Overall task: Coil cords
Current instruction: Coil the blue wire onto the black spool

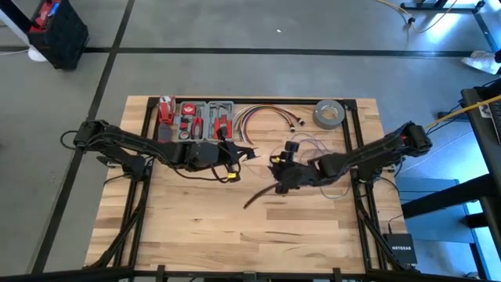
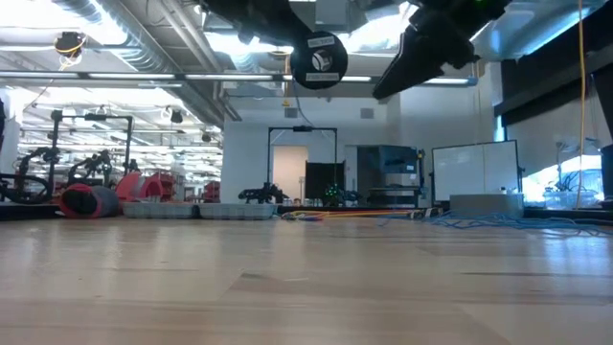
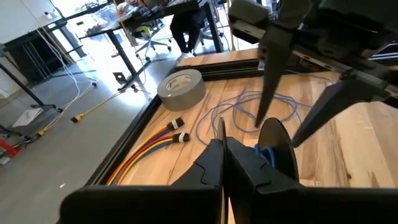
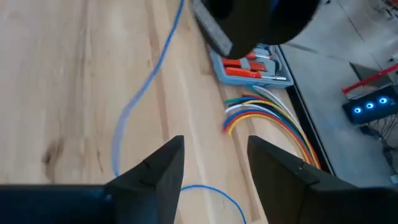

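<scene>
Barely started, I think: blue wire [image 3: 249,109] sprawls loose on my desk [image 1: 235,227]. Right claw [image 4: 211,165] gapes empty; left claw [image 3: 224,155] pinched, apparently holding the black disc [image 3: 277,146].

In the high view, the tool tray [image 1: 197,119] sits at the table's [image 1: 235,235] upper left. The cable bundle [image 1: 270,117] lies right of it, the tape roll [image 1: 329,114] farther right. The thin wire [image 1: 317,149] loops below the roll, right of centre.

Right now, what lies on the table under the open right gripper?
Under the right gripper lies bare wooden table with the thin blue wire running across it. Its fingers hide the part of the wire directly beneath.
</scene>
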Motion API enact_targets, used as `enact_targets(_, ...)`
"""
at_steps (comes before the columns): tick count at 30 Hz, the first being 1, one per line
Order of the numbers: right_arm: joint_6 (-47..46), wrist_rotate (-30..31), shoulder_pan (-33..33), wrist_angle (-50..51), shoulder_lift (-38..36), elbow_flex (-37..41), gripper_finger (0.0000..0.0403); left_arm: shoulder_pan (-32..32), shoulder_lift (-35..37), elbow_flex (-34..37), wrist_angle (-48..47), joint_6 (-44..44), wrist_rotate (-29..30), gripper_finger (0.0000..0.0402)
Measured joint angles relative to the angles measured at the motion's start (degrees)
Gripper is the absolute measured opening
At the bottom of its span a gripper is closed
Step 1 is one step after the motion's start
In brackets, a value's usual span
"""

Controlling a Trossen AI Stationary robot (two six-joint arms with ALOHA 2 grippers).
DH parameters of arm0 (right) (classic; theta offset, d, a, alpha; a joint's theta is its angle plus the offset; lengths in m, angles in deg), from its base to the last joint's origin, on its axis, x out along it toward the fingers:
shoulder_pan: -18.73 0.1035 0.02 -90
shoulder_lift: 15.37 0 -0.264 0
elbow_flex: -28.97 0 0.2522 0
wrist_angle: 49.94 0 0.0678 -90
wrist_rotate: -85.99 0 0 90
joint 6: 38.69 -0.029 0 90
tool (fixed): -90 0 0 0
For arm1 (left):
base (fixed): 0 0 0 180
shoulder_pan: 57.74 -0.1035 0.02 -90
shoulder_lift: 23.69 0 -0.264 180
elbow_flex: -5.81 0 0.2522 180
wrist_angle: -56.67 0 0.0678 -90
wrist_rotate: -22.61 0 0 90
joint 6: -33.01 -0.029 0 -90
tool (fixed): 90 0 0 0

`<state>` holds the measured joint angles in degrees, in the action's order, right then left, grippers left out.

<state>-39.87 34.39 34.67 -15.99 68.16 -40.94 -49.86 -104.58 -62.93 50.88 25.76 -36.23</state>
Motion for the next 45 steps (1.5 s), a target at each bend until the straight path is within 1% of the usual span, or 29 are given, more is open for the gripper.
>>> enact_targets(2,-0.3,-0.1,-0.2,-1.2,0.0,0.7,0.0182,0.0,0.0,0.0,0.0,0.0,0.0,0.0)
enact_targets(4,-0.4,-2.0,-0.9,-4.9,-0.1,2.8,0.0182,0.0,0.0,0.0,0.0,0.0,0.1,0.0)
enact_targets(8,0.4,-9.2,-3.1,-15.1,0.0,8.6,0.0182,0.0,0.0,0.0,0.0,-0.1,0.1,0.0)
enact_targets(13,1.1,-20.4,-6.5,-27.3,0.0,14.9,0.0182,-0.1,0.0,0.0,0.2,-0.6,0.1,0.0)
enact_targets(16,0.9,-24.8,-7.9,-32.4,0.0,17.2,0.0182,-0.1,0.0,0.0,0.2,-0.6,0.1,0.0)
enact_targets(18,0.8,-26.2,-8.2,-34.4,0.3,17.7,0.0182,-0.1,-0.1,0.1,0.2,-0.6,0.1,0.0)
enact_targets(21,0.9,-26.5,-8.1,-35.5,2.2,17.8,0.0182,-0.1,-0.1,0.1,0.4,-0.6,0.1,0.0)
enact_targets(24,1.5,-29.0,-8.1,-38.8,5.5,17.7,0.0182,-0.1,-0.1,0.1,0.5,-0.6,0.1,0.0)
enact_targets(28,3.1,-26.7,-8.1,-37.7,8.2,16.4,0.0179,-0.1,-0.1,0.1,0.4,-0.6,0.1,0.0)
enact_targets(30,3.6,-26.4,-8.1,-37.8,8.3,15.9,0.0169,-0.1,-0.1,0.1,0.3,-0.7,0.1,0.0)
enact_targets(33,4.4,-27.0,-8.1,-37.6,8.2,15.3,0.0142,-0.1,-0.1,0.1,-0.1,-0.7,0.1,0.0)
enact_targets(35,4.5,-27.1,-8.1,-37.2,8.2,14.9,0.0117,-0.1,-0.1,0.1,-0.1,-0.8,0.1,0.0)
enact_targets(41,6.0,-25.8,-8.1,-33.6,8.2,14.8,0.0018,-0.1,-0.1,0.1,0.0,-0.9,0.1,0.0)
enact_targets(43,6.5,-24.9,-8.1,-32.7,8.2,14.8,0.001,-0.1,-0.1,0.1,0.2,-0.8,0.1,0.0)
enact_targets(45,6.6,-22.0,-8.1,-31.7,8.2,14.8,0.0017,-0.1,-0.1,0.1,0.2,-0.9,0.1,0.0)
